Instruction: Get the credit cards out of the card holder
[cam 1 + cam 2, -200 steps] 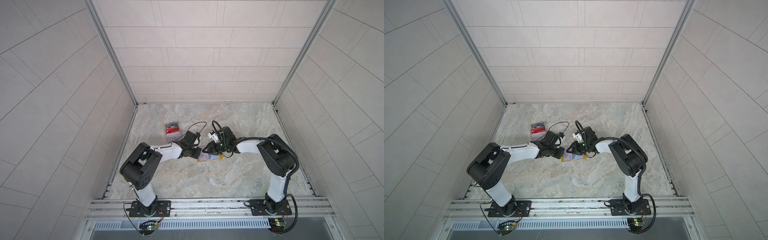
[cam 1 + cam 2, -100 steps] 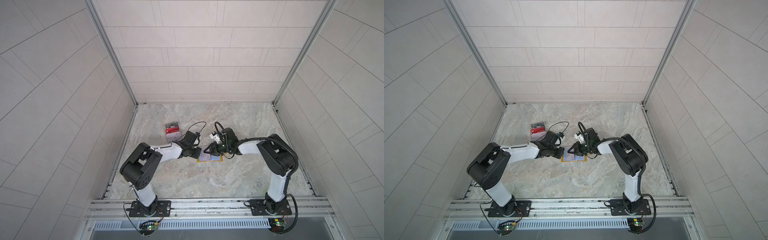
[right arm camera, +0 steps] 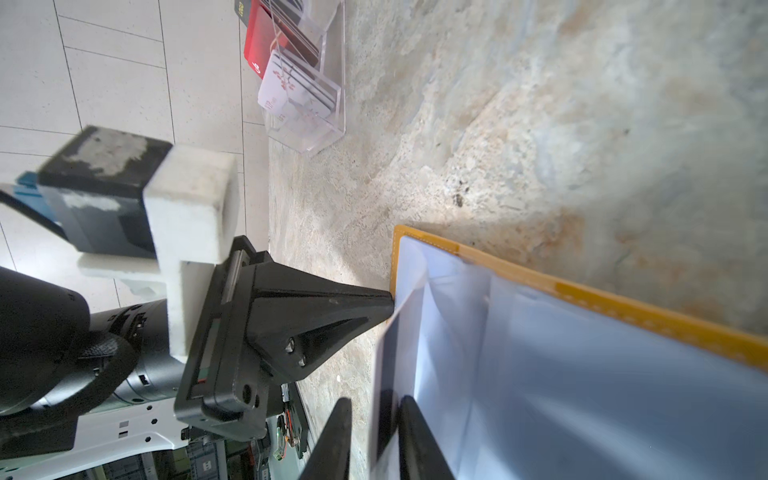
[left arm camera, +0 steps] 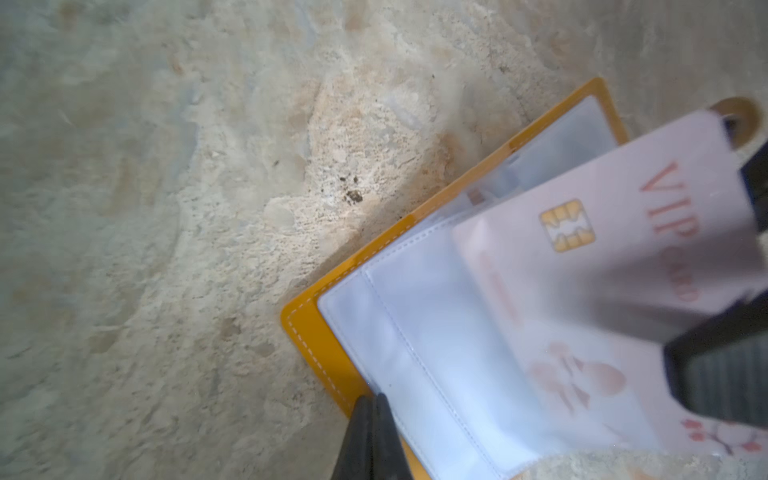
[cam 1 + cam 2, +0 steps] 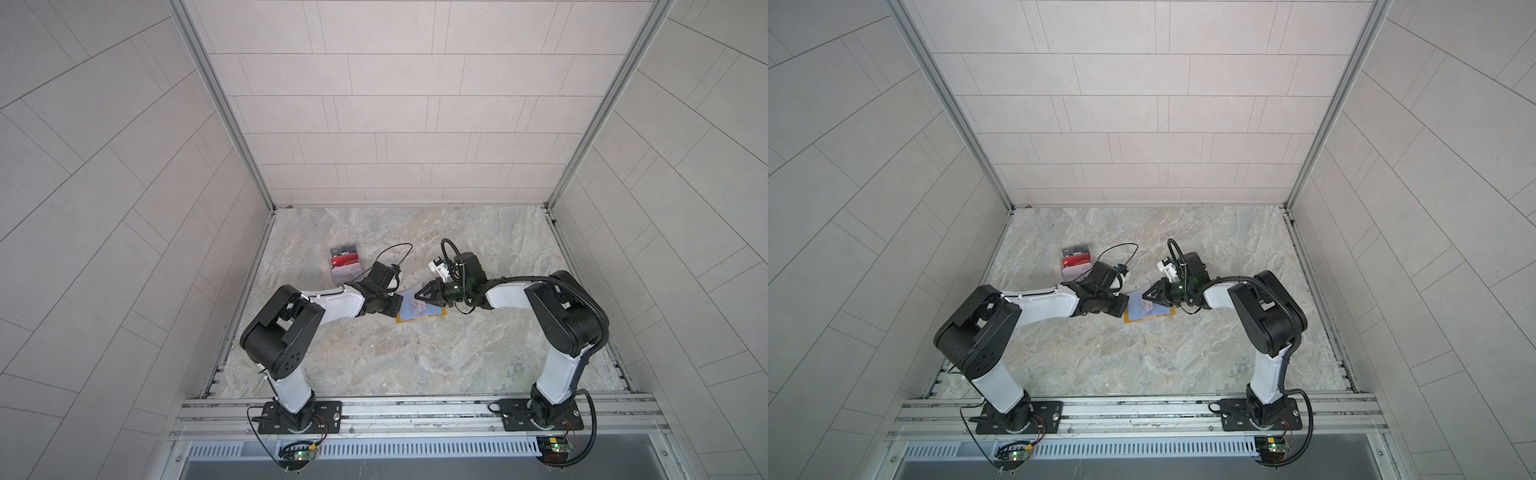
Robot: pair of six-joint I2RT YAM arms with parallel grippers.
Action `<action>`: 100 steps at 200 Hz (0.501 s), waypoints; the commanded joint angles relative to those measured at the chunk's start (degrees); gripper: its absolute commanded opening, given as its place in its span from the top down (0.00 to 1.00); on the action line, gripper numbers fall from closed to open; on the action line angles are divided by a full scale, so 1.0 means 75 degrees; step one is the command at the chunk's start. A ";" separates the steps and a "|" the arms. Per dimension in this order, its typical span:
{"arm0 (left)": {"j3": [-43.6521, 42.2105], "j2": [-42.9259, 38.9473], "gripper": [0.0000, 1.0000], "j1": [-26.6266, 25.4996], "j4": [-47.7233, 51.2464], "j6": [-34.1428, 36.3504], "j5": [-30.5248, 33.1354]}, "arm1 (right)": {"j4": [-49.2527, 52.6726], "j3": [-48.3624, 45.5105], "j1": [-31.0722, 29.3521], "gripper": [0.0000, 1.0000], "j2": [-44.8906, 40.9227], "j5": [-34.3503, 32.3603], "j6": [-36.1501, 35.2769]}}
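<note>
In both top views your card holder (image 5: pixel 415 321) lies open about mid-worktop (image 5: pixel 415 365). The left gripper (image 5: pixel 397 306) is at its left edge and the right gripper (image 5: pixel 417 296) reaches over it from the right. The clear stand (image 5: pixel 345 264) of cards sits apart, toward the far left corner.

In the left wrist view your left gripper's jaws are closed, tip at the holder's yellow border. The white card (image 4: pixel 615 270), lettered VIP, tilts up out of a sleeve (image 4: pixel 436 353).

In the right wrist view your right gripper (image 3: pixel 376 401) stands narrow astride that card's edge. One finger (image 3: pixel 415 440) is against it, with a slit of gap at the other.
</note>
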State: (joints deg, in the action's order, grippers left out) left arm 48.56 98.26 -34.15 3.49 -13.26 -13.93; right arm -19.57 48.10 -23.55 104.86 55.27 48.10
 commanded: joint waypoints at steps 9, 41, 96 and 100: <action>-0.0057 0.0178 0.99 -0.0005 0.0355 0.0009 0.0064 | 0.0228 -0.0036 0.0046 0.82 -0.0328 -0.0012 -0.0258; -0.0064 0.0106 0.99 -0.0005 0.0334 0.0027 -0.0091 | 0.1315 0.0129 0.0076 0.91 -0.0585 -0.0427 -0.0987; -0.0045 -0.0144 0.96 -0.0005 0.0314 0.0068 -0.0251 | 0.3910 0.0768 0.0122 0.96 -0.1123 -0.1462 -0.2598; -0.0032 -0.0176 0.95 -0.0005 0.0309 0.0074 -0.0252 | 0.4080 0.0808 0.0117 0.96 -0.1170 -0.1576 -0.2684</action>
State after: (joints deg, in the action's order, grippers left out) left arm 48.56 98.15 -34.15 3.51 -13.19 -15.27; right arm -0.01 51.81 -23.05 99.39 48.71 35.51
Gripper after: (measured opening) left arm 0.045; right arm 0.063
